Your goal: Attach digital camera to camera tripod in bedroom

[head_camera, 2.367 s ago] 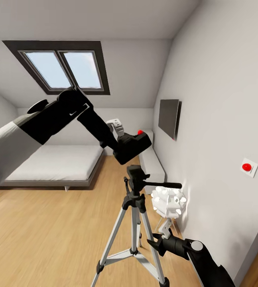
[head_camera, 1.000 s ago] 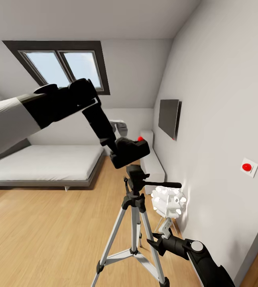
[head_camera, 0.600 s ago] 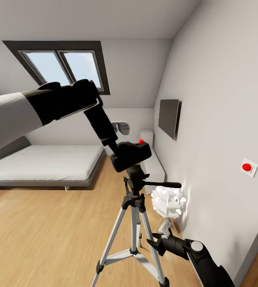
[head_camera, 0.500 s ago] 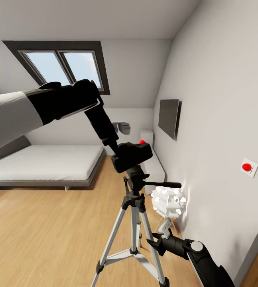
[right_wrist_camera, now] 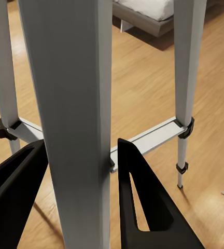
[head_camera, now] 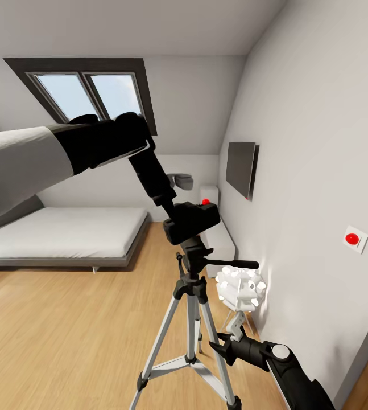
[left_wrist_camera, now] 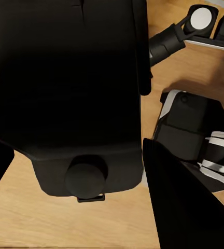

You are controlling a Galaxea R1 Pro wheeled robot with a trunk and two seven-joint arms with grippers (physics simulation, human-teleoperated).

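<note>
The digital camera (head_camera: 193,221), black with a red dot on top, sits directly on top of the camera tripod's black head (head_camera: 194,251); I cannot tell whether it is seated. My left gripper (head_camera: 174,212) is shut on the camera from behind. In the left wrist view the camera body (left_wrist_camera: 65,83) lies between the dark fingers (left_wrist_camera: 187,210), with the tripod head (left_wrist_camera: 187,129) beyond. My right gripper (head_camera: 224,344) is low down, shut on a silver leg (right_wrist_camera: 78,119) of the camera tripod (head_camera: 190,319). The pan handle (head_camera: 233,264) points right.
A white spiky globe lamp (head_camera: 240,288) stands just right of the tripod by the wall. The low grey bed (head_camera: 64,230) lies at the left, a wall TV (head_camera: 242,169) and a red button (head_camera: 352,238) hang on the right wall. Wood floor (head_camera: 64,336) stretches left.
My left arm has carried the camera slightly right and down and levelled it, from above the tripod head to right on top of it. The right arm and tripod have stayed still.
</note>
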